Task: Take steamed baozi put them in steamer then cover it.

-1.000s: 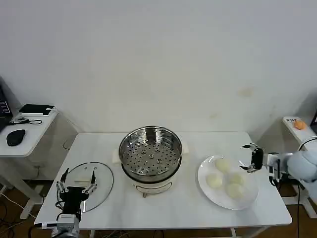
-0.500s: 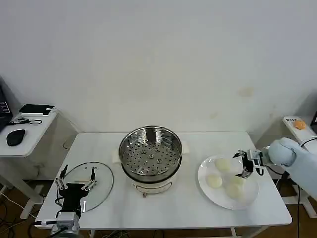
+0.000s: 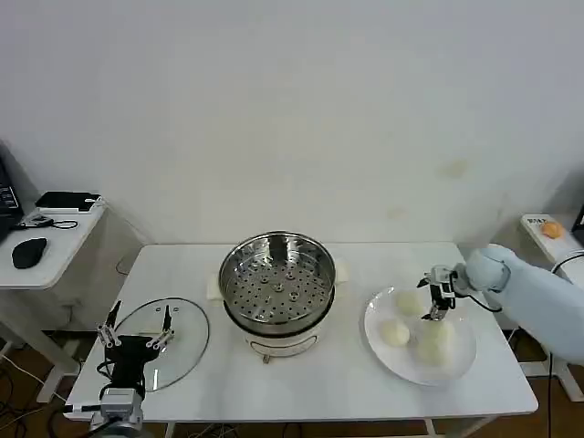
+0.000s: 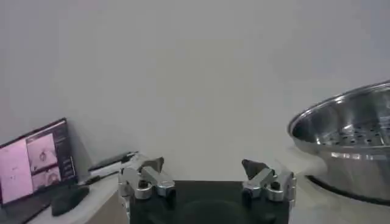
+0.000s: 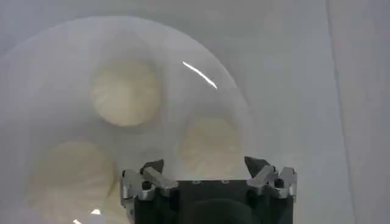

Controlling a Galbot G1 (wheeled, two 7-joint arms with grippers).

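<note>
**Right claw poised over the plate of buns**

The right claw point(image 3: 434, 294) hangs just above the white plate point(image 3: 461, 362) at the right end of the bench point(image 3: 347, 383), its fingers spread wide and gripping nothing. From its wrist I see it directly over one steamed baozi point(image 5: 209, 145), with the fingertips flanking it, which looks like the line-up for a first pick. I can make out three or four buns, all on the plate.

The steamer point(image 3: 277, 281) stands open in the middle of the bench, its perforated tray point(image 3: 276, 290) bare, so nothing has gone in yet. Leaving it uncovered makes sense while the buns are loaded.

The cover point(image 3: 161, 342) lies flat on the bench at the left, close beside the pot. The left claw point(image 3: 135, 335) waits over it, fingers open, probably placed there ready for the lid once the buns are in.
</note>
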